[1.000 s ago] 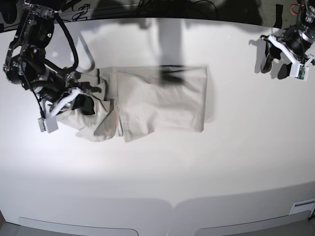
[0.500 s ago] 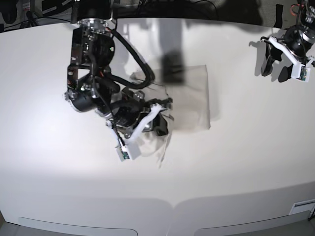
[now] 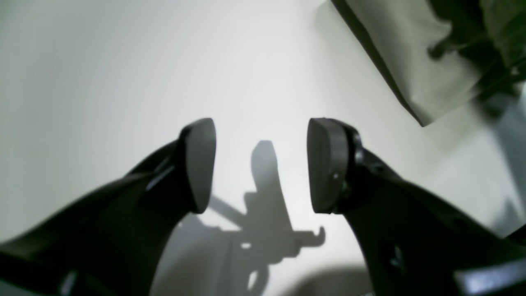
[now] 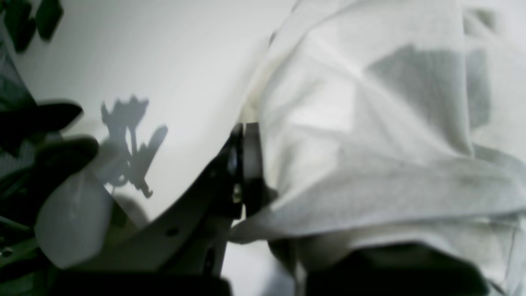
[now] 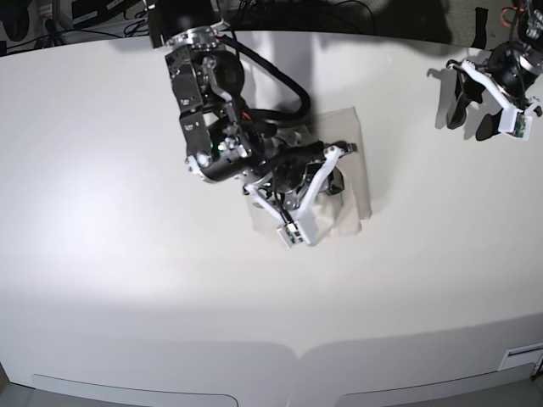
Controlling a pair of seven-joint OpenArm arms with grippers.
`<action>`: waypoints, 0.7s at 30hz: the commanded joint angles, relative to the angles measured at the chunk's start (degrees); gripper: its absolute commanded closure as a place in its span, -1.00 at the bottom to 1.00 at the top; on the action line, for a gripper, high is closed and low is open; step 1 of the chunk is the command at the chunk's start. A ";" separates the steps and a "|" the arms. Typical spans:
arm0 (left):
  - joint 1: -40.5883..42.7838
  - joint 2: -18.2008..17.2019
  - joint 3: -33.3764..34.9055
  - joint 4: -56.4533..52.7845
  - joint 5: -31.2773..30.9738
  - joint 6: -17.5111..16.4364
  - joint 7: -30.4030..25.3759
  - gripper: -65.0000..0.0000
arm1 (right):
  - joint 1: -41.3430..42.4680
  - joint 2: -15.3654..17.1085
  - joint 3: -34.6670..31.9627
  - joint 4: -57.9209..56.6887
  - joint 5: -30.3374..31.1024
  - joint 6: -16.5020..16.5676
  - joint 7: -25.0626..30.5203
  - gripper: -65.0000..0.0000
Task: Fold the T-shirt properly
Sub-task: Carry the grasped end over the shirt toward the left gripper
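Observation:
The pale beige T-shirt (image 5: 360, 161) lies folded in the middle of the white table, mostly under my right arm. My right gripper (image 5: 329, 175) hovers over the shirt's right part and is shut on a fold of its fabric. In the right wrist view the cloth (image 4: 370, 144) drapes over the gripper (image 4: 254, 168), with one dark finger (image 4: 246, 164) showing at the fold's edge. My left gripper (image 5: 475, 108) is open and empty at the far right back of the table. In the left wrist view its fingertips (image 3: 322, 164) stand wide apart above bare table, with a shirt corner (image 3: 423, 70) at the upper right.
The white table (image 5: 102, 212) spreads to the left, front and right of the shirt. Its curved front edge (image 5: 297, 352) runs along the bottom. Dark cables and equipment sit behind the back edge (image 5: 382, 17).
My right arm has swung from the table's left side to the middle, carrying the shirt's left part over onto its right part. The left arm has stayed in place.

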 commanded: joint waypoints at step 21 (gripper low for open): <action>0.17 -0.81 -0.39 0.74 -0.90 -0.35 -0.79 -0.06 | 3.74 -0.49 -8.96 -7.91 35.41 12.46 19.02 0.24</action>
